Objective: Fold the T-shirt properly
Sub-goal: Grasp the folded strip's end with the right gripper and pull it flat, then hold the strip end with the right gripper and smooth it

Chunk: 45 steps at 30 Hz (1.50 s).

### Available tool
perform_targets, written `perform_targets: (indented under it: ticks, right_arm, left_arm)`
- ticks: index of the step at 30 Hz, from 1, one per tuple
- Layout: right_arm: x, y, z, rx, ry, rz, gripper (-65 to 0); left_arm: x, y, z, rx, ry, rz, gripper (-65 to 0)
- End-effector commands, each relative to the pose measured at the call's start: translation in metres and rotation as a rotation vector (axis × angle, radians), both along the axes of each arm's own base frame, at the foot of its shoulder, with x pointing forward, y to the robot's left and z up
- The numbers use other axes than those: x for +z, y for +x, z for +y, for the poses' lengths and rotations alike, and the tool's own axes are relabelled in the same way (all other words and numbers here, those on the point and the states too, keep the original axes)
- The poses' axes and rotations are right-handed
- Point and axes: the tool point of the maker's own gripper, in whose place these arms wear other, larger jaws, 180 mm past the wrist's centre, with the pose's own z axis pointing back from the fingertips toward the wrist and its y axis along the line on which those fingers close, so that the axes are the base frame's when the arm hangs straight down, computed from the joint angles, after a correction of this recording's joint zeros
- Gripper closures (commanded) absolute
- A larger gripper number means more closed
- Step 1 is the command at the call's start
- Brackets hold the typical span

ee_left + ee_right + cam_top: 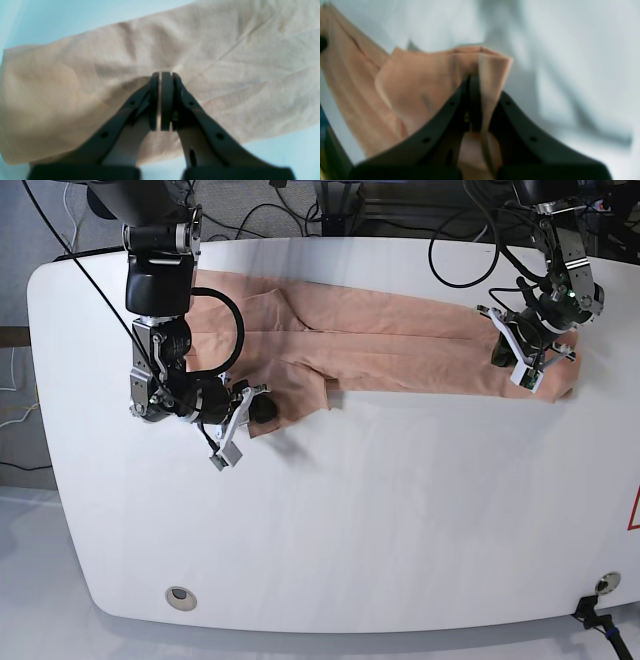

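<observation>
Pinching a shirt corner, the right tool (475,100) is clamped on the T-shirt (400,345) stretched along the bench's (350,520) twelve o'clock edge; left tool (162,100) closed, empty. Lift evenly, keeping cloth taut.

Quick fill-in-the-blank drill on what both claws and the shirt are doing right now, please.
1. The right claw is shut on a ____ of the T-shirt.
2. The left claw is ____, over the shirt.
3. The shirt lies in a long band across the ____ table.

Missing words: fold; shut; white
</observation>
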Motion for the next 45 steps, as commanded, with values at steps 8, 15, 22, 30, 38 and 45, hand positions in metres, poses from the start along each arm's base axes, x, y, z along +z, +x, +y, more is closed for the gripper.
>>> perform_targets:
  ticks: [8,15,22,30,38,45]
  right_arm:
    - [0.065,-0.006,0.014,0.121,0.044,-0.105,0.0]
    - [0.067,-0.056,0.027,0.215,0.082,-0.062,0.0]
    - [0.048,-0.103,0.026,0.233,0.082,0.007,0.0]
    - [0.029,-0.140,-0.005,0.244,0.000,0.084,0.0]
    - [0.027,-0.140,-0.015,0.244,-0.028,0.088,-13.6]
    - [0.049,-0.138,-0.002,0.249,0.121,0.055,-44.8]
  left_arm:
    - [0.012,0.011,0.001,-0.006,-0.002,-0.049,-0.1]
    - [0.011,0.011,-0.004,-0.020,-0.006,-0.046,-0.1]
    - [-0.003,0.005,-0.008,-0.028,-0.021,-0.004,-0.1]
    - [-0.003,0.005,-0.007,-0.028,-0.018,-0.004,-0.1]
    - [-0.003,0.005,-0.007,-0.028,-0.017,-0.004,-0.1]
    - [-0.003,0.005,-0.007,-0.028,-0.017,-0.002,-0.1]
